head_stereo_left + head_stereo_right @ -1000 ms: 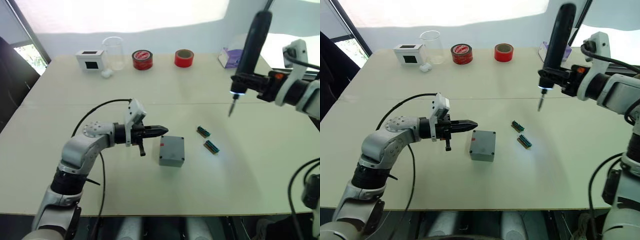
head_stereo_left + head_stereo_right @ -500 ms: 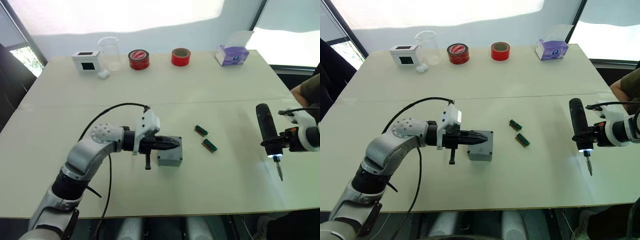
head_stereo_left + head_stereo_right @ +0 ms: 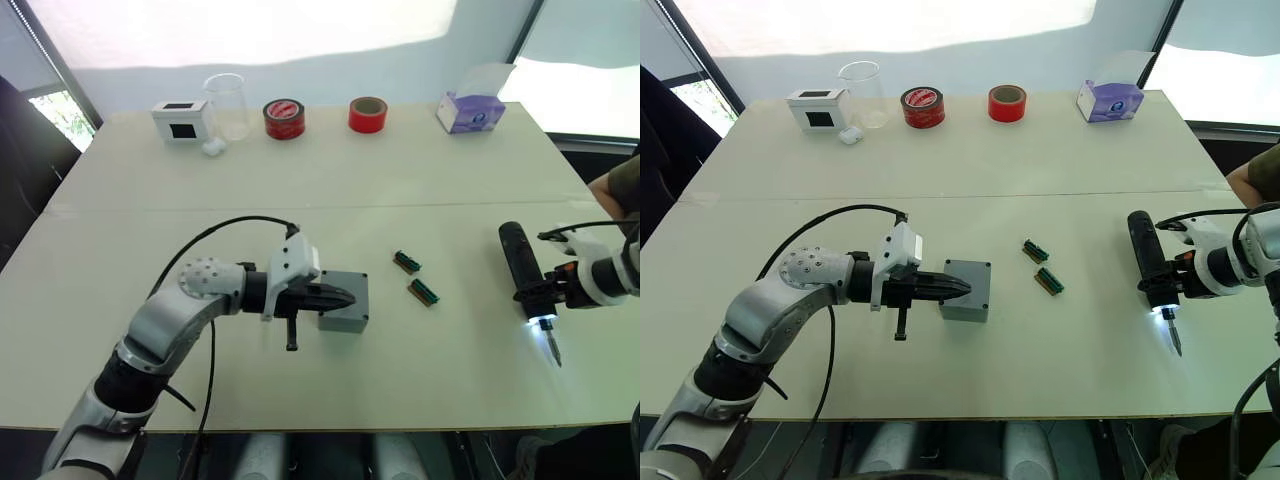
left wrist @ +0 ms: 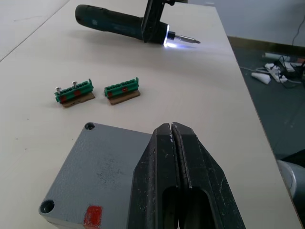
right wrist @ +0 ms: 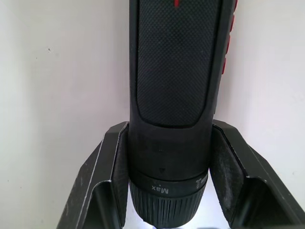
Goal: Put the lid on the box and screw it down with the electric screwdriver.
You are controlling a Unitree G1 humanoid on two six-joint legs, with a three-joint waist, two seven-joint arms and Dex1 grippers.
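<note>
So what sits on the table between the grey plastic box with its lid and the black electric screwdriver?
Two small green terminal strips lie between the grey box and the screwdriver held by the right gripper; the head views show this.

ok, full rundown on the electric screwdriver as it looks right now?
The electric screwdriver is a thick black textured cylinder with red marks on its side, a collar printed "Max" and a thin metal bit. A light glows at the bit end. The right gripper clamps it near the collar, low over the table's right side, bit pointing toward the near edge.
</note>
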